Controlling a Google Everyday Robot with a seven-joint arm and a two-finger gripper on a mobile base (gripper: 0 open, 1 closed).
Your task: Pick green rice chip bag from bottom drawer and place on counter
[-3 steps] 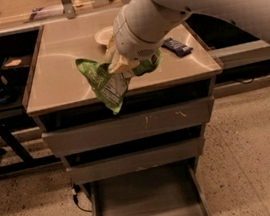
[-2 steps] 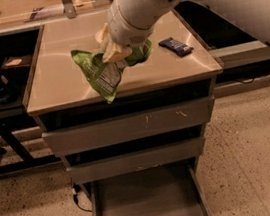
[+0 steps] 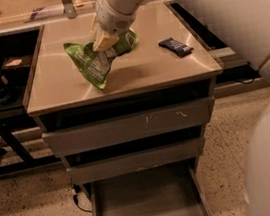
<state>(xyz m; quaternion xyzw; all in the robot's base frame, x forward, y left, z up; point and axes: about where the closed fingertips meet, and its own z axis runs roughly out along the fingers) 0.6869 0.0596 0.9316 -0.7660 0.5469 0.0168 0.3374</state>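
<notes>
The hand (image 3: 104, 39) pinches the green rice chip bag (image 3: 93, 65) over the surface (image 3: 56, 86), a blue wrapper (image 3: 176, 46) at its 3 o'clock, the bottom drawer (image 3: 144, 204) open at 6 o'clock.

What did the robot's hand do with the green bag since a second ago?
The gripper carried the green rice chip bag from over the front edge farther back above the counter, a little left. It kept its hold; nothing was let go. Whether the bag's tip touches the counter, I cannot tell. The dark blue bar wrapper and the open bottom drawer stayed put.
</notes>
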